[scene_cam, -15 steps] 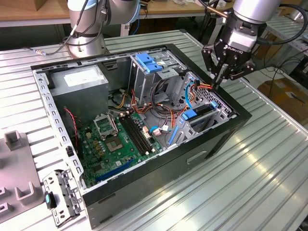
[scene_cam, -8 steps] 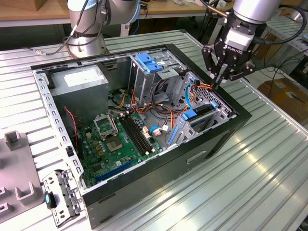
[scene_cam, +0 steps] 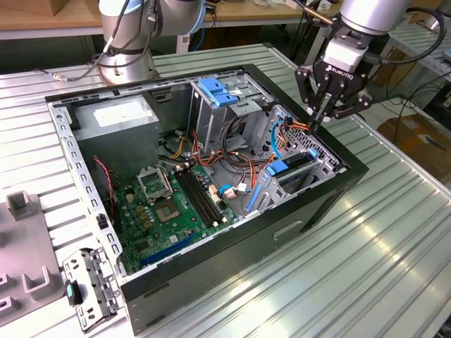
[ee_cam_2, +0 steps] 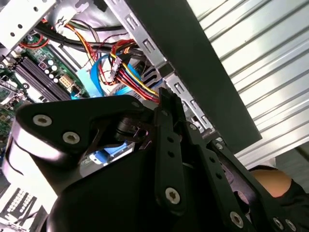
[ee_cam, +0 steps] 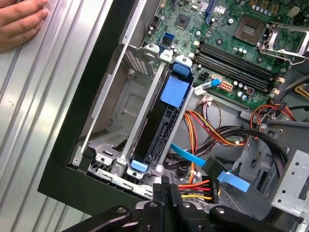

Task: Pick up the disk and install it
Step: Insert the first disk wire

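Note:
The disk (scene_cam: 296,167) sits on edge in the metal drive bay at the front corner of the open computer case (scene_cam: 331,204), on the exterior view's right. In the first wrist view the disk (ee_cam: 161,125) is a dark slab between silver bay walls, with a blue rail along its top and blue tabs at both ends. My gripper (scene_cam: 318,121) hangs just above the bay's far end, a little apart from the disk. Its fingers (ee_cam: 168,191) are closed on a cable. In the second wrist view the gripper (ee_cam_2: 165,96) points down beside red, yellow and blue cables.
The green motherboard (scene_cam: 173,204) lies on the case floor, with a grey power-supply box (scene_cam: 116,116) and a drive cage with a blue latch (scene_cam: 215,91) at the back. Cable bundles (ee_cam: 212,135) run beside the bay. A hand (ee_cam: 19,21) rests on the ribbed table outside the case.

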Action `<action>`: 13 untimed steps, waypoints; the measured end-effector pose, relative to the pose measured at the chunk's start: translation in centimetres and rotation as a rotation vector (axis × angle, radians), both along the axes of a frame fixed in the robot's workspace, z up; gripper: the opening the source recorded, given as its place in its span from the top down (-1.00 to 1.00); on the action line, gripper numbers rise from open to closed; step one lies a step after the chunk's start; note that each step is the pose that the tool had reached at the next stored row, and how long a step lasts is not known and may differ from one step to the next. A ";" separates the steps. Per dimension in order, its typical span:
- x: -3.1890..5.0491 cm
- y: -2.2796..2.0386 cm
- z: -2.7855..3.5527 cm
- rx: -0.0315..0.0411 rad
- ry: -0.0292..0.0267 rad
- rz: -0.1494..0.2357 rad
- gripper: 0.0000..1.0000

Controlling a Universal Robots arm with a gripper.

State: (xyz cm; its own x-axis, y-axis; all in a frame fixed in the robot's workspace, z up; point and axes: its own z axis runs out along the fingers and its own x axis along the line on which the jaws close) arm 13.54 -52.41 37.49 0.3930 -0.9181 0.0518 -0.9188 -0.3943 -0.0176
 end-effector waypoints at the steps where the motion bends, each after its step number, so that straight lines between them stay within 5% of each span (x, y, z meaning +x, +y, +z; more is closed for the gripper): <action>1: -0.17 0.00 0.00 -0.0001 -0.0001 -0.001 0.67; 6: -0.21 0.00 -0.01 -0.0001 -0.0001 -0.070 0.67; 13: -0.21 0.00 -0.09 -0.0001 -0.0002 -0.275 0.67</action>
State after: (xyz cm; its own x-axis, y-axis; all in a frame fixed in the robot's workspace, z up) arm 13.33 -52.41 37.40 0.1288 -0.9903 0.0520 -0.9914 -0.1299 -0.0177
